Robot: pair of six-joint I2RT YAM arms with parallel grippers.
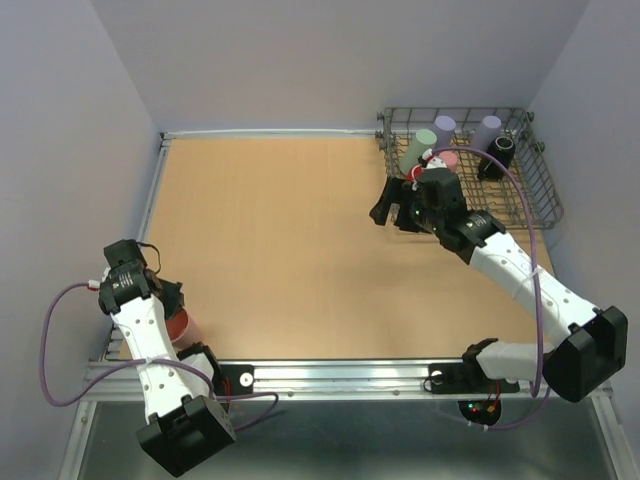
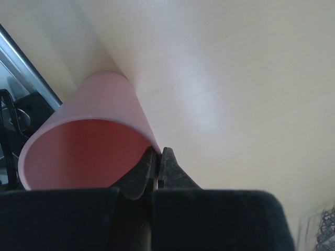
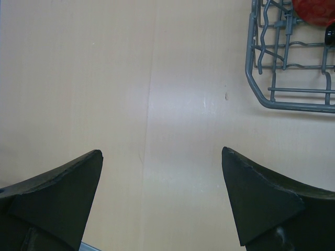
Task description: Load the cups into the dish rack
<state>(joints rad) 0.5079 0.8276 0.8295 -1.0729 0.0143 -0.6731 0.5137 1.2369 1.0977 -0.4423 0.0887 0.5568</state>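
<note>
My left gripper [image 1: 176, 310] is shut on the rim of a pink cup [image 1: 186, 326] at the table's near left edge. In the left wrist view the fingers pinch the wall of that pink cup [image 2: 89, 141], one inside and one outside, and the cup stands upright on the table. My right gripper [image 1: 392, 214] is open and empty, just left of the dish rack [image 1: 545, 200]. The rack holds a pale green cup [image 1: 424, 141], two lavender cups [image 1: 445, 125] [image 1: 491, 125], a black cup [image 1: 500, 150], a pink cup [image 1: 449, 159] and a red cup [image 1: 431, 166]. The rack's corner [image 3: 285, 105] and the red cup [image 3: 314, 10] show in the right wrist view.
The rack stands at the table's far right corner against the walls. A metal rail [image 1: 330, 375] runs along the near edge, and a rail [image 2: 31, 73] shows beside the held cup. The wooden tabletop [image 1: 280, 250] lies between the arms.
</note>
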